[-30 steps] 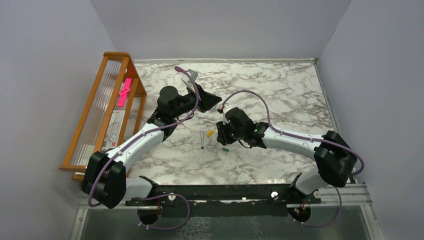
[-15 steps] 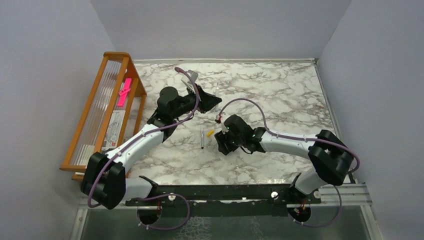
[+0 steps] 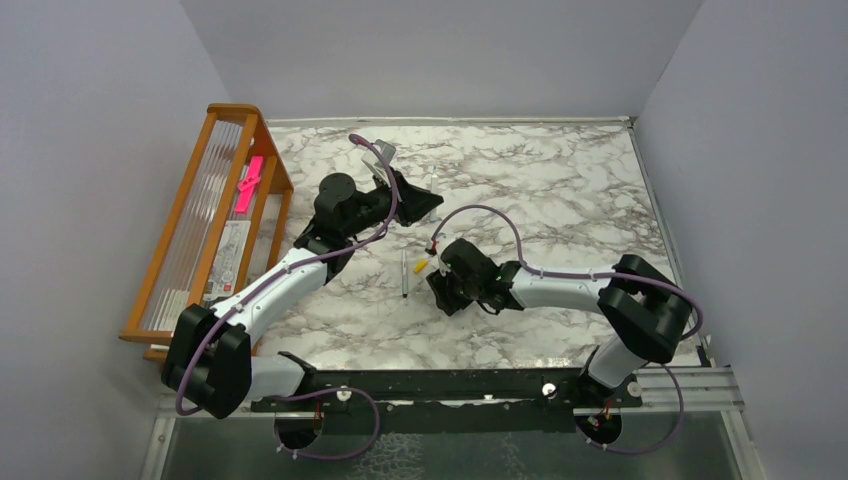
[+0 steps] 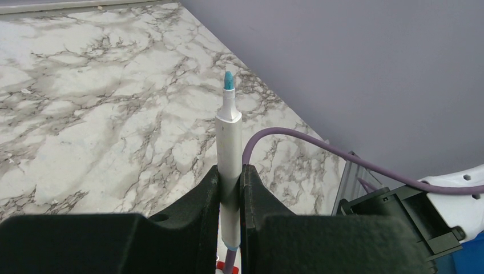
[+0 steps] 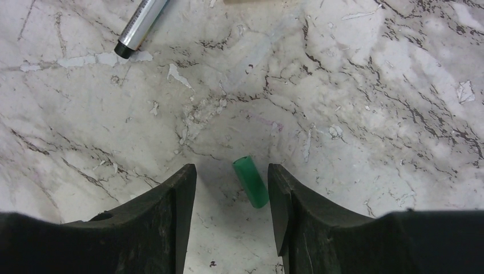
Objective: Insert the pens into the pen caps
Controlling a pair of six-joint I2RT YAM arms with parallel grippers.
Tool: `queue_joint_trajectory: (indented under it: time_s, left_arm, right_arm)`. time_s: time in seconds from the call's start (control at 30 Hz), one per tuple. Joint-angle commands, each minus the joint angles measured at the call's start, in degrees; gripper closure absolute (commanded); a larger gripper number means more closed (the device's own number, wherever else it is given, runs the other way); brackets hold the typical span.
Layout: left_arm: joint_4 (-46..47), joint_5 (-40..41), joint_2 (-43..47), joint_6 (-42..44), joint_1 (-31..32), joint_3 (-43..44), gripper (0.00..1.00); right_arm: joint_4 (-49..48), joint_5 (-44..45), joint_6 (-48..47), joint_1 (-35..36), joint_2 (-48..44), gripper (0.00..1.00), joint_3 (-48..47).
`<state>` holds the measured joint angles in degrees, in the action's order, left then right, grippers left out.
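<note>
Currently, the green cap [image 5: 250,181] is recorded lying flat at lower centre of the right wrist view, between the parted jaws of the right gripper [image 5: 231,171], long axis near up-frame, while a teal-tipped pen [image 4: 229,137] is held clamped by the left gripper [image 4: 230,171].

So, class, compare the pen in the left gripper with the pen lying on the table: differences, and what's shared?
The held pen is clamped in the left gripper, off the surface; the table pen lies loose on the marble table. The held pen shows a blue tip; the table pen's visible end is dark. Both have slim, pale barrels.
</note>
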<state>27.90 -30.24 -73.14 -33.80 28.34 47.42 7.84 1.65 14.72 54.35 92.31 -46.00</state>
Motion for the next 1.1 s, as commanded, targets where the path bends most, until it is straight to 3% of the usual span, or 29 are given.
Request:
queue_joint_trajectory:
  time_s: [0.0, 0.4, 0.87, 1.07]
  left_arm:
    - [0.5, 0.9, 0.7, 0.5, 0.1, -0.4, 1.00]
    - [0.5, 0.9, 0.8, 0.4, 0.1, -0.5, 1.00]
    - [0.5, 0.8, 0.7, 0.2, 0.1, -0.5, 1.00]
    - [0.6, 2.1, 0.3, -2.3, -0.5, -0.2, 1.00]
  right_arm:
    - [0.8, 5.5, 0.7, 1.4, 1.3, 0.52, 0.9]
    - [7.0, 15.5, 2.6, 5.1, 3.8, 0.58, -2.4]
    - [7.5, 14.7, 7.4, 5.5, 3.5, 0.98, -2.3]
    - [4.6, 16.7, 15.0, 5.5, -2.7, 0.99, 0.1]
